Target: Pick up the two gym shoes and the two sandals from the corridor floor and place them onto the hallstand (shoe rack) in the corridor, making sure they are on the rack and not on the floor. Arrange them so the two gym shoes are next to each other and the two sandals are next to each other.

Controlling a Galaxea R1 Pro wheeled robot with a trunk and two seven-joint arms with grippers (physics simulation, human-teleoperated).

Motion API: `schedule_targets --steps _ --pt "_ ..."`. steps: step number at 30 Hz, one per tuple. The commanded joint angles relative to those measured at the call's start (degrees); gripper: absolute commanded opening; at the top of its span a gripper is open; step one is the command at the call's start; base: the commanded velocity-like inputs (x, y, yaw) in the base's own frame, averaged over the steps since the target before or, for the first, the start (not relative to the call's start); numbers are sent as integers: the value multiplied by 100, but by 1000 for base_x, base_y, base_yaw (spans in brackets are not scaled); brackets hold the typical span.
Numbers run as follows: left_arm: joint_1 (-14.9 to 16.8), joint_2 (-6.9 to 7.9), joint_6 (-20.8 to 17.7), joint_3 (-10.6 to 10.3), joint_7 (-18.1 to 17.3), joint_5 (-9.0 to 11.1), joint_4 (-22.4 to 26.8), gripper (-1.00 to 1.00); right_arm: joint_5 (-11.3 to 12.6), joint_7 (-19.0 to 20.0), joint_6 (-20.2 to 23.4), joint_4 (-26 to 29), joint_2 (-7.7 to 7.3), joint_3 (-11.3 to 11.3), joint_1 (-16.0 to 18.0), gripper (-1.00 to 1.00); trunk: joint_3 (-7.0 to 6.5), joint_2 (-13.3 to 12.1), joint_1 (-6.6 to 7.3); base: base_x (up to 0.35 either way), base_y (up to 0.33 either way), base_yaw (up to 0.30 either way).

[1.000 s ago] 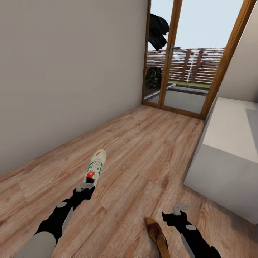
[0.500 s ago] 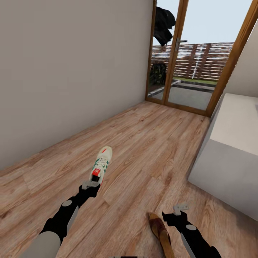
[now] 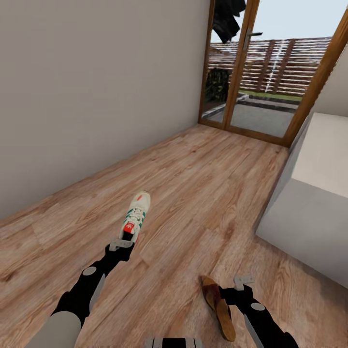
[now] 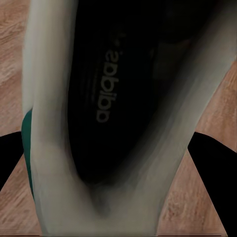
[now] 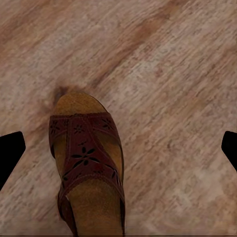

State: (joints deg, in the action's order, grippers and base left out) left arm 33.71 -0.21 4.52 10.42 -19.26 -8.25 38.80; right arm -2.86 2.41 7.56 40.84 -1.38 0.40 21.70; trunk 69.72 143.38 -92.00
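One white gym shoe (image 3: 136, 216) with green stripes and a red-orange heel points away from me over the corridor floor (image 3: 203, 193). My left gripper (image 3: 122, 244) is shut on its heel. In the left wrist view the gym shoe's dark insole (image 4: 111, 98) is very close, between the gripper's (image 4: 113, 197) black fingers (image 4: 10, 158). One dark-brown sandal (image 3: 218, 307) with a tan insole lies flat on the planks. My right gripper (image 3: 242, 282) hovers just right of it, open. In the right wrist view the sandal (image 5: 86, 163) lies below the wide-apart gripper (image 5: 118, 148).
A pale grey-white block-like unit (image 3: 309, 203) stands at the right; I cannot tell whether it is the hallstand. A plain wall (image 3: 96, 87) runs along the left. A wood-framed glass door (image 3: 241, 72) closes the far end of the corridor.
The whole head view has shifted, so the camera moved. The left gripper still holds the gym shoe by the heel. More of the sandal shows beside the right gripper.
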Motion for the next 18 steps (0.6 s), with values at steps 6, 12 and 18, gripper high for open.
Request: schedule_targets --steps 6,12,18 --pt "0 -5 26 37 -158 -54 80 -100 -32 14 35 6 -3 4 -2 100 192 10 -14 0 0 0" --pt "-6 -1 -6 75 -591 -46 325 -100 -39 13 35 -1 -3 12 -1 100 379 18 -29 0 0 0" --pt "-5 -5 -19 59 -614 -45 342 -100 -39 14 35 -5 -3 17 -4 100 565 26 -45 0 0 0"
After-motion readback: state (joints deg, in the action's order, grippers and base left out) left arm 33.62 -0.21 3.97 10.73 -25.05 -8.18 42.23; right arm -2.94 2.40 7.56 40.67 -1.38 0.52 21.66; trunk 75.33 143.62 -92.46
